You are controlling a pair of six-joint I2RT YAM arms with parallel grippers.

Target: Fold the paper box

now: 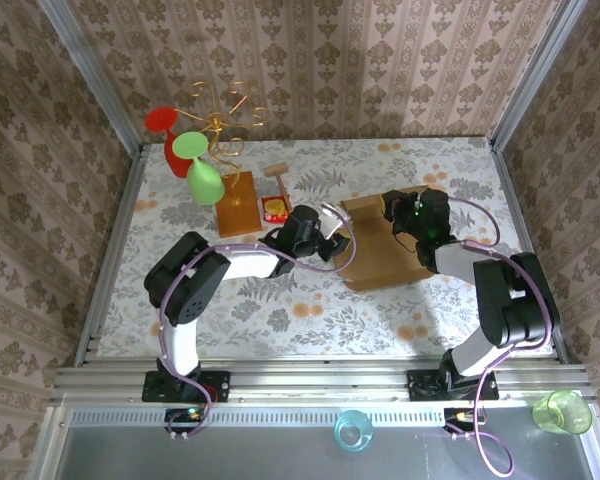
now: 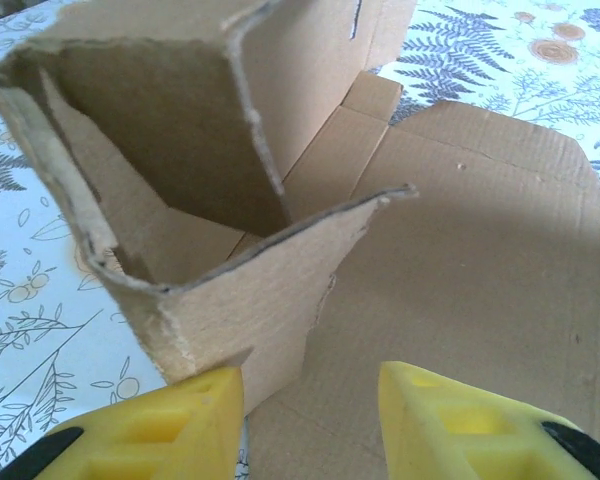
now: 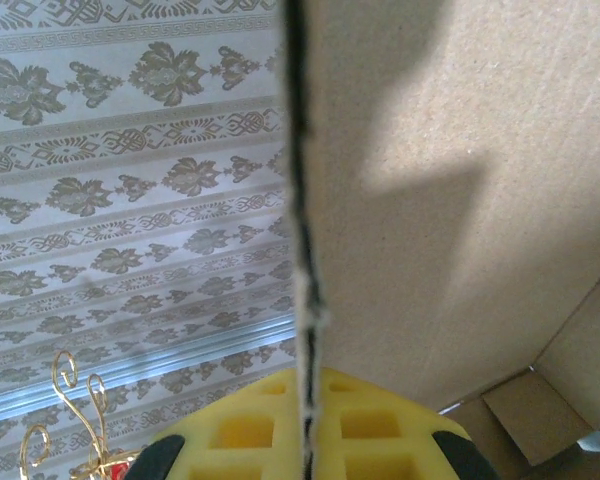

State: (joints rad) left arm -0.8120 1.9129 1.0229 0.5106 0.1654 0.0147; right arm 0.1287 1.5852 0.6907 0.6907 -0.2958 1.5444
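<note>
The paper box [image 1: 385, 255] is brown corrugated cardboard, lying partly folded on the flowered table right of centre. My left gripper [image 1: 332, 240] is at its left edge. In the left wrist view its yellow fingers [image 2: 310, 410] stand open over the flat box floor [image 2: 480, 260], and a raised, bent side flap [image 2: 250, 300] stands just beyond the left fingertip. My right gripper [image 1: 395, 215] is at the box's far end. In the right wrist view it [image 3: 308, 420] is shut on the edge of an upright cardboard wall [image 3: 450, 150].
An orange-brown wooden board [image 1: 237, 203] with a gold wire stand [image 1: 225, 120] holds a red glass [image 1: 170, 140] and a green glass [image 1: 202, 175] at the back left. A small red-yellow item [image 1: 276, 208] lies beside it. A blue cup [image 1: 352, 430] and a green cup [image 1: 562, 411] sit on the front rail.
</note>
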